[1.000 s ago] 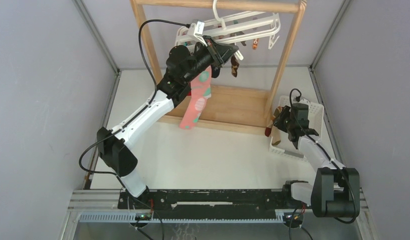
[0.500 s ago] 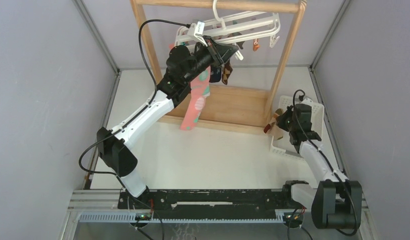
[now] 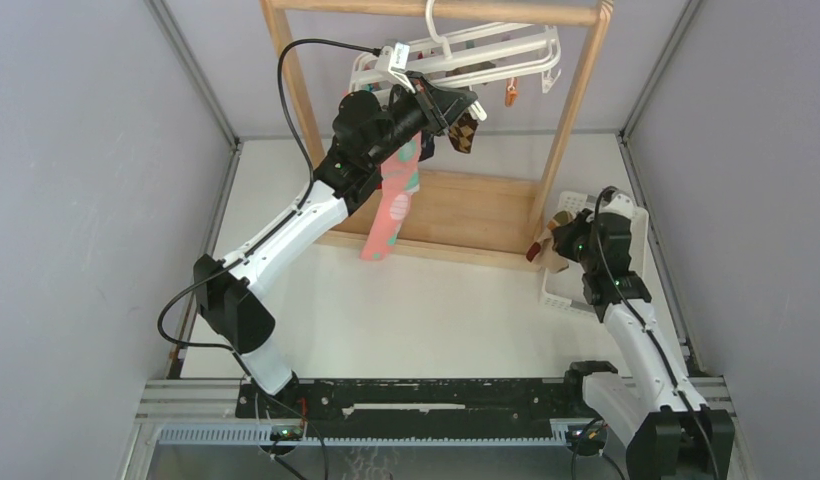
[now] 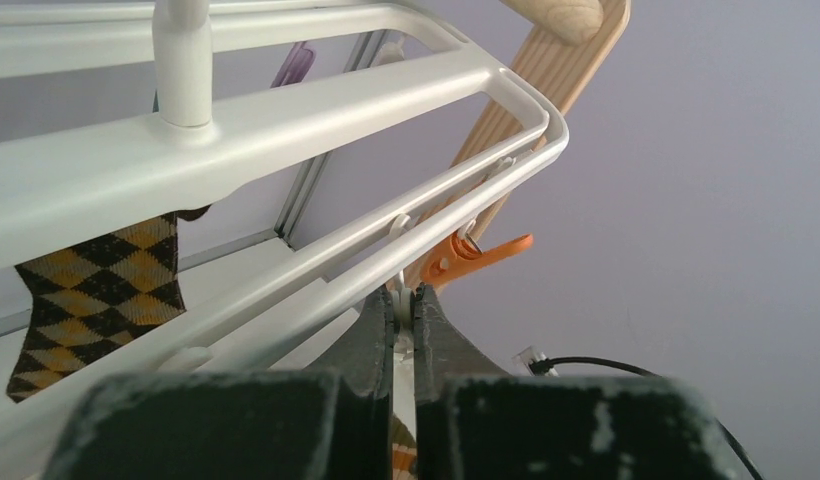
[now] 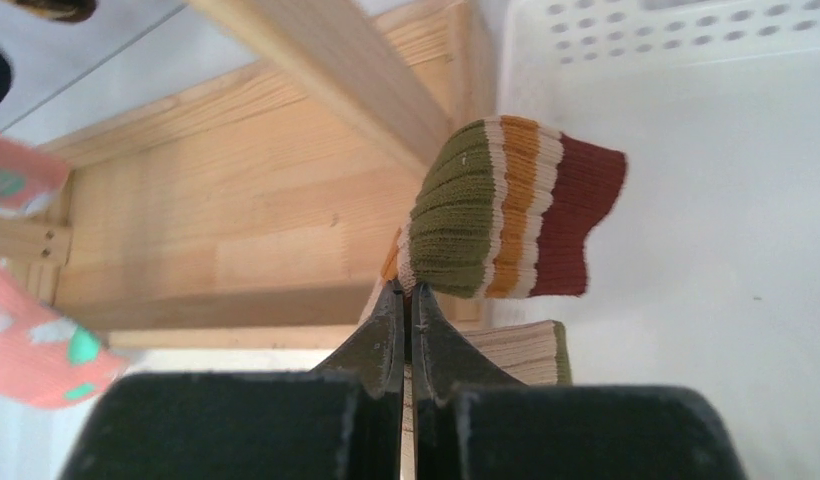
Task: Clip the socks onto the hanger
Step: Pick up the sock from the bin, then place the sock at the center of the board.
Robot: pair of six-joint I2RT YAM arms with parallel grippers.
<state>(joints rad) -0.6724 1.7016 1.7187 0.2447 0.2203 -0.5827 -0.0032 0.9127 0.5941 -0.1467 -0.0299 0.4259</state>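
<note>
And the right claw (image 5: 407,312) pinches shut on the ribbed olive-orange-maroon striped sock (image 5: 506,210) beside the perforated white plastic basket (image 5: 666,30); the left claw (image 4: 403,297) clamps a thin white clip (image 4: 403,350) under the smooth white plastic frame hanger (image 4: 286,110).

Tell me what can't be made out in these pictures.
Left wrist: what the white piece pinched in the left gripper is; its fingers cover it.
Right wrist: the lower end of the striped sock, behind the right gripper.
Top: clips on the hanger, too small.
</note>
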